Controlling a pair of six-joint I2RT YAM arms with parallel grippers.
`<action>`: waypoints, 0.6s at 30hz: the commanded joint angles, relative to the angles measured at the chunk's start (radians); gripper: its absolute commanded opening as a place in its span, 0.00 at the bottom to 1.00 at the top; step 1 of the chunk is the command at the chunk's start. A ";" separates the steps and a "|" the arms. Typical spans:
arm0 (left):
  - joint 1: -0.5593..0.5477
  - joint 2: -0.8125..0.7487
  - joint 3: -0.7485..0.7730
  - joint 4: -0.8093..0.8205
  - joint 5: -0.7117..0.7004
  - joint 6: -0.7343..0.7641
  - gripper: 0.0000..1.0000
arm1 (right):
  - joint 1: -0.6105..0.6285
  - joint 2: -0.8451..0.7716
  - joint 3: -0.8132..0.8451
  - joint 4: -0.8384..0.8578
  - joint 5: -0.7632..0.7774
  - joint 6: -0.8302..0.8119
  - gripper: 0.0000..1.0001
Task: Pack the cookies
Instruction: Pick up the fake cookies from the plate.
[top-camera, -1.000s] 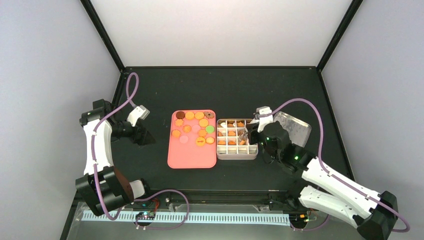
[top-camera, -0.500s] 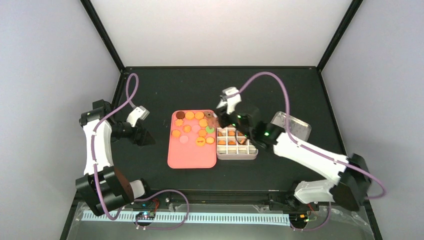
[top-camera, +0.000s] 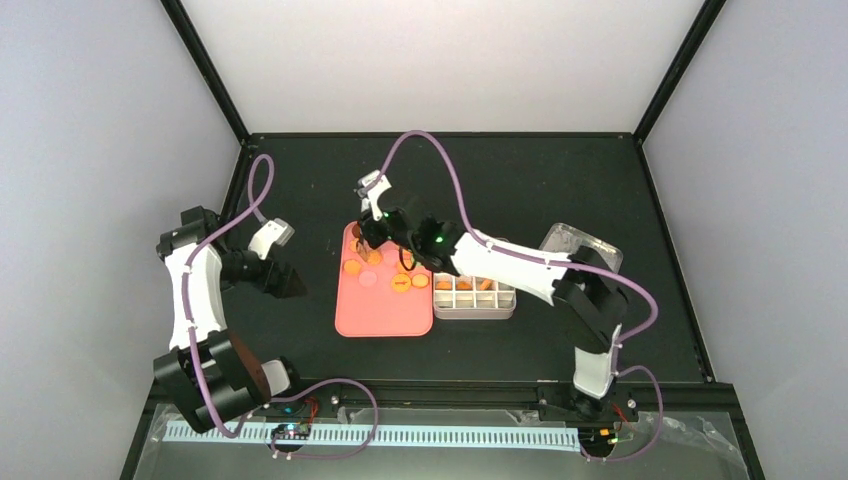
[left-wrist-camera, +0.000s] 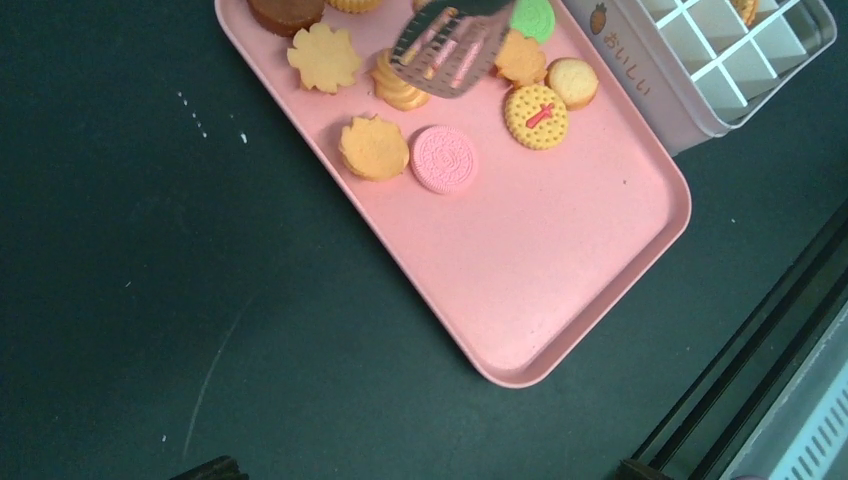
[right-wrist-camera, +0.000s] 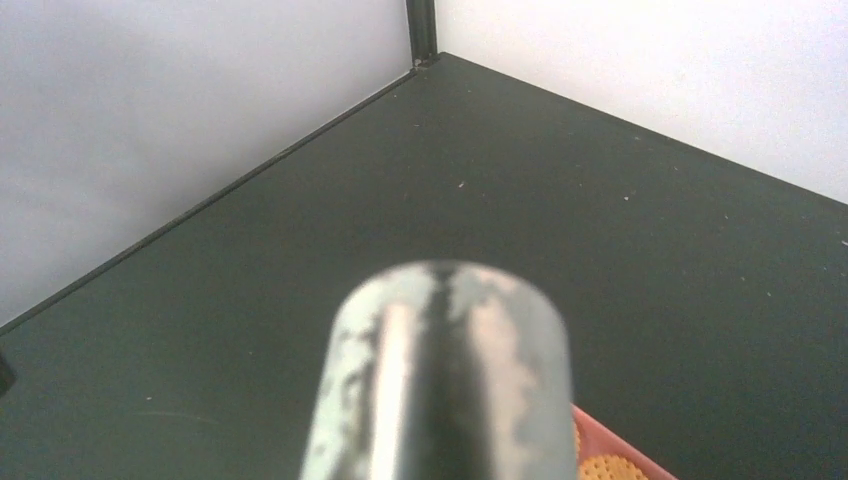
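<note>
Several cookies (left-wrist-camera: 373, 148), mostly orange with one pink (left-wrist-camera: 443, 158) and one green (left-wrist-camera: 533, 15), lie on the far half of a pink tray (left-wrist-camera: 560, 270). More orange cookies sit in a white compartment box (top-camera: 473, 292) right of the tray. My right gripper (top-camera: 374, 226) reaches over the tray's far left corner, shut on metal tongs (right-wrist-camera: 440, 380). The tongs' tips (left-wrist-camera: 450, 48) hover over an orange cookie (left-wrist-camera: 398, 88); I see nothing gripped between them. My left gripper (top-camera: 288, 283) hangs open over bare table left of the tray; only its fingertips (left-wrist-camera: 210, 468) show in the wrist view.
A clear plastic lid (top-camera: 588, 252) lies right of the box. The right arm stretches across the box and tray. Black frame posts and grey walls bound the black table (top-camera: 520, 180).
The right arm has swung left with the tongs, from the box to the tray's far left corner. The left arm has shifted only slightly, its jaws a little wider.
</note>
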 joint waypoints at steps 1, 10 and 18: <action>0.013 -0.046 -0.023 0.030 -0.020 0.011 0.99 | -0.008 0.076 0.124 -0.012 0.023 -0.045 0.34; 0.012 -0.067 -0.039 0.062 -0.017 -0.014 0.99 | -0.026 0.182 0.204 -0.053 0.020 -0.057 0.34; 0.013 -0.119 -0.053 0.126 -0.043 -0.062 0.99 | -0.026 0.193 0.137 -0.039 0.013 -0.055 0.36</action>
